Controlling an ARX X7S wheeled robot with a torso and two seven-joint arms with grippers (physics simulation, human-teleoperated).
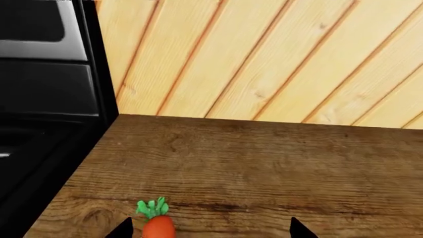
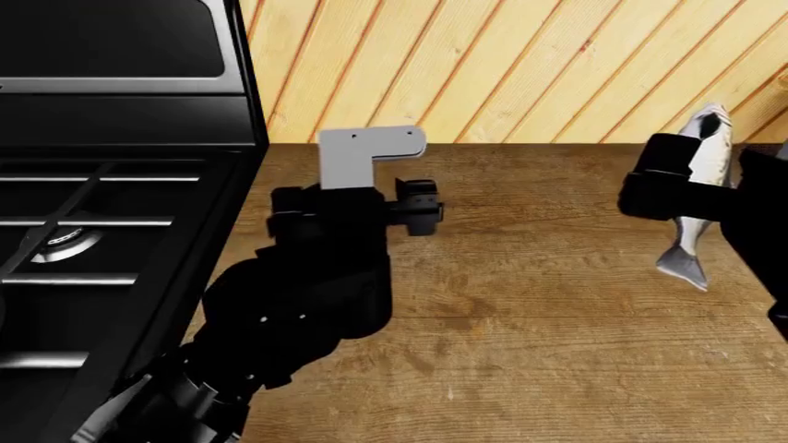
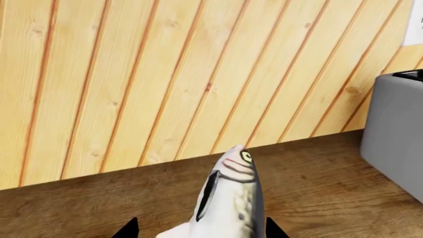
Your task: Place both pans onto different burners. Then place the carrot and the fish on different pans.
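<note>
Concealment is considerable. Only one burner [image 2: 65, 242] shows in the head view, under the black grate at the picture's left edge; no pan appears in any view. The carrot [image 1: 156, 222] is hidden in the head view behind the left arm and cut off in the left wrist view, where it lies on the wooden counter [image 1: 264, 168] with its green tip toward the plank wall [image 1: 264, 54], just beside one finger of the left gripper [image 1: 210, 232]. Those fingers stand spread and released, the carrot between them but untouched. The counter's left edge abuts the stove; bare wood extends between the two arms. A grey box [image 3: 396, 129] sits near the wall on the right. The right gripper [image 3: 198, 233] is clenched on the fish [image 3: 231, 198], held clear above the counter, head up and tail hanging. The left arm reaches forward and low beside the stove.
</note>
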